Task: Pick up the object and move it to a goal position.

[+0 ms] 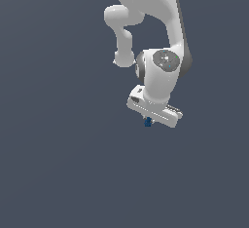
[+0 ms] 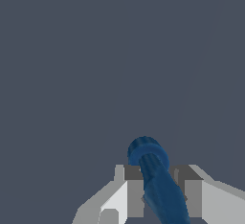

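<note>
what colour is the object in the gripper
Dark blue object, clearest in the wrist view, between the gripper fingers.

No legible text or markings.

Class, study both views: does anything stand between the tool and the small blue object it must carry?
Nothing visible does. In the wrist view the blue object already sits between the tool's fingers, and the exterior view shows it just under the tool. No goal marker appears in either picture.

- Arm (image 1: 160,37): smooth white shell, soft satin sheen, plastic-like.
- Gripper (image 1: 149,120): matt white and grey faces.
- Object (image 2: 155,180): dark blue, smooth, faintly ribbed, slightly glossy.
- Background surface (image 1: 58,149): uniform matt grey-blue.
</note>
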Robot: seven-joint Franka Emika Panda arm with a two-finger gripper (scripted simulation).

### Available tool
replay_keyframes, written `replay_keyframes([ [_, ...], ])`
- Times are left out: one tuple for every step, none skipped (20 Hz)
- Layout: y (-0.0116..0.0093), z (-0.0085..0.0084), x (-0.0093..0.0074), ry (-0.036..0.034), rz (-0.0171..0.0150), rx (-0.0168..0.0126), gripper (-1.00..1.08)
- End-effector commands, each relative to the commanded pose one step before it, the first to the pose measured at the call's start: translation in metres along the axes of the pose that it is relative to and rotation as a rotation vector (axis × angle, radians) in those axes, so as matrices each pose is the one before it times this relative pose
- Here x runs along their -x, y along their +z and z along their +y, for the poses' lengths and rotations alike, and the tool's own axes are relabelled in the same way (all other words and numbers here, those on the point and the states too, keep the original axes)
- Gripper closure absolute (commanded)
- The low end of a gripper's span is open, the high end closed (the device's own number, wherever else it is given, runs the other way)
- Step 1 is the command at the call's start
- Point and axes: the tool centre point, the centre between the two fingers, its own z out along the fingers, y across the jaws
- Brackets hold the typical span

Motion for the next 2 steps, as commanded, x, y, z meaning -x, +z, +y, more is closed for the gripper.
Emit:
replay_keyframes([
  [-0.00182, -0.00141, 0.00019, 0.00153, -0.00114, 0.001, 1.08],
  [0.00018, 0.00002, -0.00018, 0.0, 0.0, 0.0, 1.08],
])
